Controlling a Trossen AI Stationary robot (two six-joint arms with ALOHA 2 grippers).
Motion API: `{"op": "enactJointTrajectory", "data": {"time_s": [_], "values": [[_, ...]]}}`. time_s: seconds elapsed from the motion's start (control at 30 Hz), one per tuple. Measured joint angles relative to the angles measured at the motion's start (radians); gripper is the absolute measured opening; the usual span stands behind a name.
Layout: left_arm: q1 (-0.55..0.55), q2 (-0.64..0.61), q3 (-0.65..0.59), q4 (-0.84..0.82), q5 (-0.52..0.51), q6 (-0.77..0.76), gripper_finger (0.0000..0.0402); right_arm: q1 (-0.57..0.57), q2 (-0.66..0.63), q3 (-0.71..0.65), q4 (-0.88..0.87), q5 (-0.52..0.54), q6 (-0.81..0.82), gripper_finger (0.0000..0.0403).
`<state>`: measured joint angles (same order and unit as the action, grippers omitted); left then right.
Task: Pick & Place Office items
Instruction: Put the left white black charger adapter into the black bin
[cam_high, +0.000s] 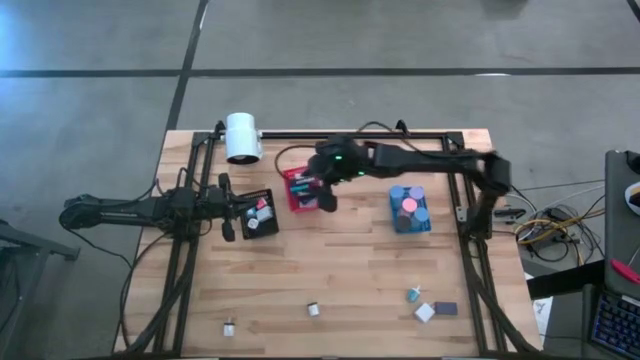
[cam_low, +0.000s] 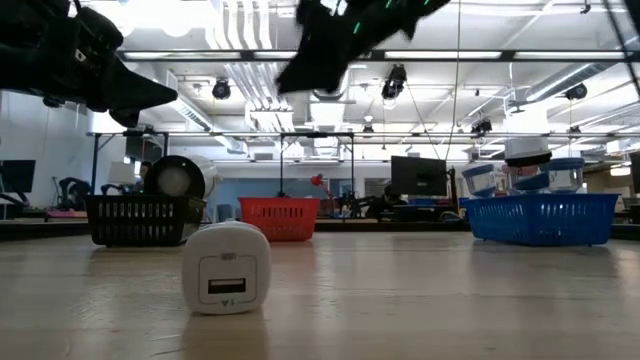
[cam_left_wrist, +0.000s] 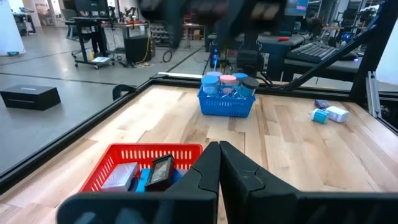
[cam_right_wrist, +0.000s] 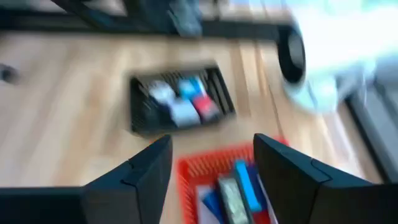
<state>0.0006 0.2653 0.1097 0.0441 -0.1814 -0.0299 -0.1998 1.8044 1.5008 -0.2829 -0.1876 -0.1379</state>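
Several small office items lie loose near the table's front edge: a white piece (cam_high: 313, 309), another white piece (cam_high: 229, 326), a teal one (cam_high: 413, 294), a white block (cam_high: 425, 312) and a dark block (cam_high: 446, 308). My right gripper (cam_high: 326, 198) hangs open above the red bin (cam_high: 299, 189). Nothing is between its fingers (cam_right_wrist: 211, 143). Blue and dark pieces (cam_right_wrist: 236, 190) lie in the red bin. The black bin (cam_right_wrist: 180, 102) holds white, blue and pink pieces. My left gripper (cam_left_wrist: 219, 152) is shut and empty at the table's left, beside the black bin (cam_high: 260, 215).
A blue bin (cam_high: 408, 208) with round lidded pieces stands right of centre. A big white cylinder (cam_high: 242, 137) lies at the far left edge. A black frame (cam_high: 470, 215) borders the table. A white block with a port (cam_low: 226, 268) stands close to the low camera.
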Motion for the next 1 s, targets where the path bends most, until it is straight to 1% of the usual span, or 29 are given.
{"op": "enactJointTrajectory", "data": {"time_s": [0.1, 0.2, 0.33, 0.6, 0.7, 0.8, 0.9, 1.0], "values": [[0.0, 0.0, 0.0, 0.0, 0.0, 0.0, 0.001, 0.009, -0.131, -0.074, 0.039, -0.001, -0.012, 0.0185], [0.0, 0.0, 0.0, -0.001, 0.0, -0.001, 0.001, 0.005, -0.285, -0.195, 0.123, 0.0, 0.001, 0.0156], [0.0, 0.0, 0.0, -0.004, 0.0, -0.005, 0.001, 0.008, -0.51, -0.408, 0.29, -0.004, 0.053, 0.0117], [0.0, 0.0, 0.0, -0.004, 0.0, -0.007, 0.001, 0.031, -0.915, -0.843, 0.526, -0.022, 0.13, 0.0041], [0.0, 0.0, 0.0, 0.0, 0.0, -0.007, 0.001, 0.03, -1.049, -0.988, 0.6, -0.03, 0.155, 0.0024], [0.0, 0.0, 0.0, 0.008, 0.0, -0.007, 0.001, 0.029, -1.165, -1.09, 0.637, -0.03, 0.181, 0.0013], [0.0, 0.0, 0.0, 0.008, 0.0, -0.007, 0.001, 0.03, -1.248, -1.164, 0.641, -0.03, 0.206, 0.0009], [0.0, 0.0, 0.0, 0.008, 0.004, -0.007, 0.001, 0.029, -1.299, -1.217, 0.649, -0.02, 0.214, 0.0009]]}}
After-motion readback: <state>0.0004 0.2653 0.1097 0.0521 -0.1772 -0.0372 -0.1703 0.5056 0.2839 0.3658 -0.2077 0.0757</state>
